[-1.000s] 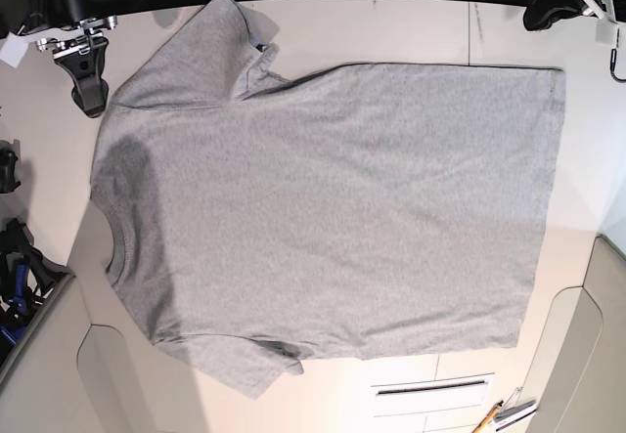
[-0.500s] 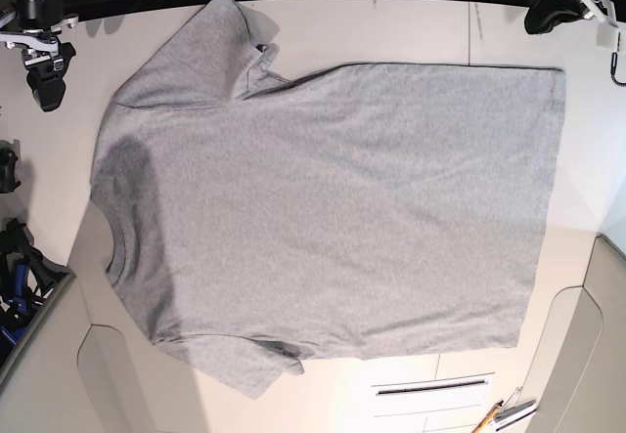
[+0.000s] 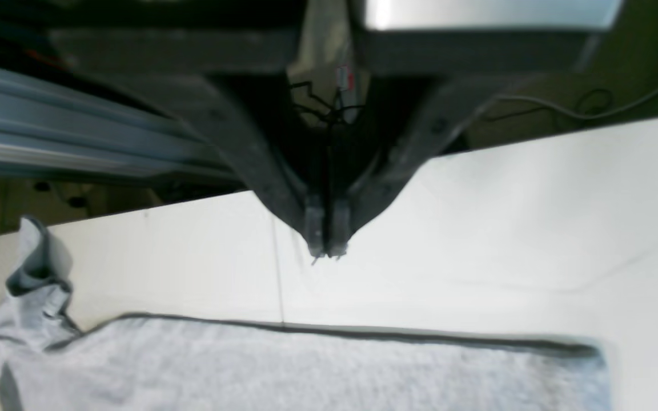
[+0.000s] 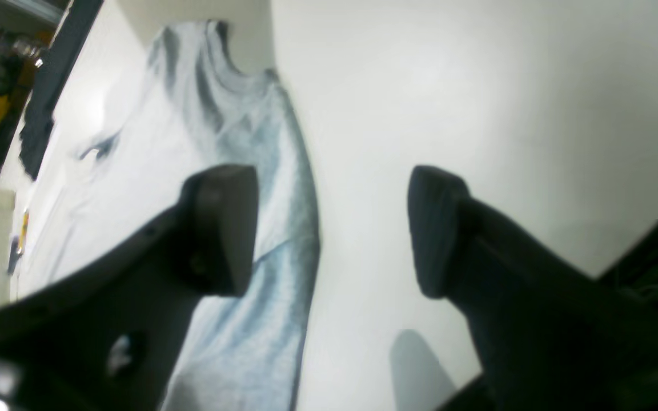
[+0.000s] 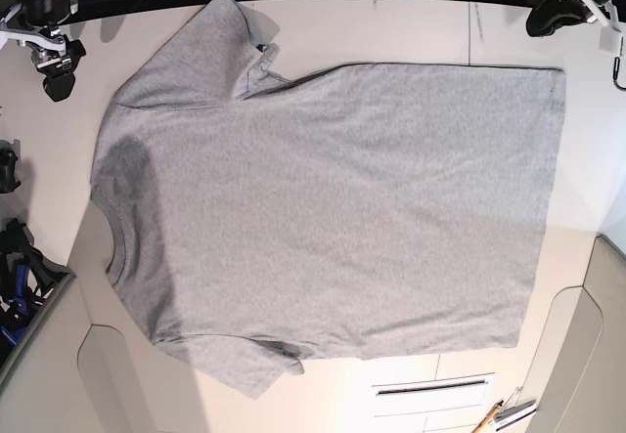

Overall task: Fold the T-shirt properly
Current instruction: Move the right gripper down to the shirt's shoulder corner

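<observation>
T-shirt [image 5: 333, 218] flat across your table [image 5: 411, 32], plain side up, your right gripper [image 4: 332, 231] spread wide and empty, your left gripper [image 3: 326, 251] pinched closed, holding nothing.

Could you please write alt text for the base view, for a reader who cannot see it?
A heather-grey T-shirt lies spread flat, plain side up, on a pale table, its ribbed neck at the view's left and hem at the right. The right hand sits at the top left corner and the left hand at the top right, both off the cloth.
</observation>
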Action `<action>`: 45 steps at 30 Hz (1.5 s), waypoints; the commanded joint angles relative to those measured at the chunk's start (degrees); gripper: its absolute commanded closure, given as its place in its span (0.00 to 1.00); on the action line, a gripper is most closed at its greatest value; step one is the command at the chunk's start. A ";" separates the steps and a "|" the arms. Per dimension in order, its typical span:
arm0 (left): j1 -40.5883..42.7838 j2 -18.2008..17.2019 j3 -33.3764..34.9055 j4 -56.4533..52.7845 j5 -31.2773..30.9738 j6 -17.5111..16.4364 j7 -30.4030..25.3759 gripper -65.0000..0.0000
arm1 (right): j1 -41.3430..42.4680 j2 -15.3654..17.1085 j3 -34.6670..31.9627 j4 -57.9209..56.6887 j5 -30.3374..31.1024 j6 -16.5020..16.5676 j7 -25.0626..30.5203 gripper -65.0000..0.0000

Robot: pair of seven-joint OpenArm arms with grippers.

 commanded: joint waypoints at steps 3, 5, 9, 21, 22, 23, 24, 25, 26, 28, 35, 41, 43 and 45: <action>0.76 -0.66 -0.61 0.66 -1.64 -0.71 -0.37 1.00 | 0.28 0.85 -1.92 0.79 -1.92 -0.68 1.05 0.37; 0.76 -0.68 -0.61 0.66 -1.64 -0.71 -0.04 1.00 | 0.61 1.60 -4.44 0.50 -4.07 -1.51 1.11 0.37; 0.76 -0.68 -0.61 0.66 -1.64 -0.71 0.26 1.00 | 2.58 2.21 -9.07 -0.39 -8.63 -1.73 1.09 0.37; 0.76 -0.68 -0.61 0.66 -1.66 -0.71 0.66 1.00 | 9.90 2.95 -10.58 -15.21 -11.63 -1.16 0.96 0.37; 0.76 -0.68 -0.61 0.66 -1.64 -0.71 0.66 1.00 | 10.40 3.02 -10.58 -15.96 -11.19 -0.83 0.55 0.37; 0.76 -0.68 -0.61 0.66 -1.64 -0.71 0.66 1.00 | 10.73 2.99 -10.58 -16.24 -10.73 -0.42 -0.04 0.37; 0.76 -0.68 -0.61 0.66 -1.64 -0.71 0.66 1.00 | 10.91 2.97 -10.64 -16.24 -10.14 0.26 -0.79 0.38; 0.76 -0.68 -0.61 0.66 -1.64 -0.71 0.66 1.00 | 10.93 2.99 -10.97 -16.15 -9.77 0.81 -1.11 0.38; 0.76 -0.68 -0.61 0.66 -1.64 -0.71 0.68 1.00 | 10.91 2.99 -11.47 -16.11 -9.77 1.27 -1.14 0.38; 0.76 -0.70 -0.61 0.66 -1.66 -0.71 0.66 1.00 | 10.91 2.97 -12.90 -16.11 -9.79 1.31 -1.70 0.38; 0.76 -0.68 -0.61 0.66 -1.70 -0.71 0.66 1.00 | 10.91 2.95 -17.59 -16.11 -10.86 1.31 -2.16 0.38; 0.76 -0.68 -0.61 0.66 -3.65 -0.71 0.66 1.00 | 10.91 2.95 -17.64 -16.11 -10.86 1.31 -2.16 0.72; 0.76 -0.68 -0.61 0.66 -4.20 -0.71 0.66 1.00 | 10.91 2.95 -17.64 -16.11 -10.86 1.31 -2.19 0.90; 0.76 -0.68 -0.61 0.66 -4.52 -0.71 0.66 1.00 | 10.91 2.95 -17.64 -16.11 -10.86 1.31 -2.19 1.00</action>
